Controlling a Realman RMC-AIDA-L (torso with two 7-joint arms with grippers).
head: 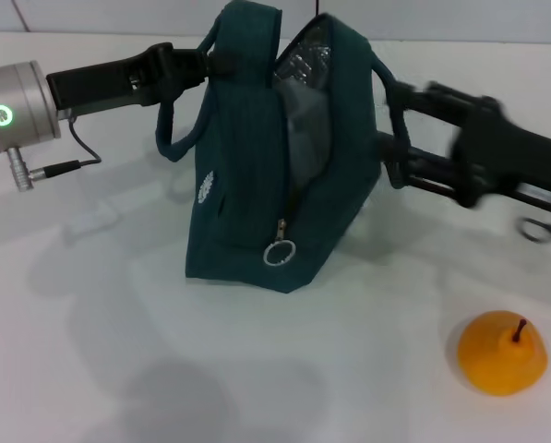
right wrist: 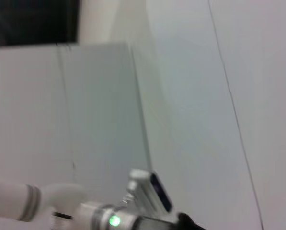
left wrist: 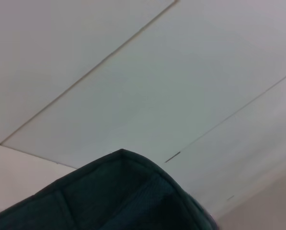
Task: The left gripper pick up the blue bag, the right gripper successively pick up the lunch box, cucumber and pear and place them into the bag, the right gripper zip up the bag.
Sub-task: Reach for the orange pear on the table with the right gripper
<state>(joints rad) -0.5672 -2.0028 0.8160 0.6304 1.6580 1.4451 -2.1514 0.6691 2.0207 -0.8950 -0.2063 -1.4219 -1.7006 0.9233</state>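
The blue bag [head: 247, 185] stands upright on the white table, its zipper open and silver lining showing at the top. My left gripper [head: 210, 60] reaches in from the left and is shut on the bag's upper edge by a loop handle. The bag's top edge also fills the bottom of the left wrist view [left wrist: 123, 191]. My right gripper [head: 392, 138] sits close against the bag's right side, blurred. The pear [head: 502, 353], orange-yellow with a dark stem, lies on the table at the front right, well apart from both grippers. The lunch box and the cucumber are out of view.
A cable and plug [head: 53, 169] hang from the left arm's wrist over the table's left part. The ring zipper pull [head: 280, 251] dangles at the bag's front end. The right wrist view shows wall panels and the left arm [right wrist: 109, 220].
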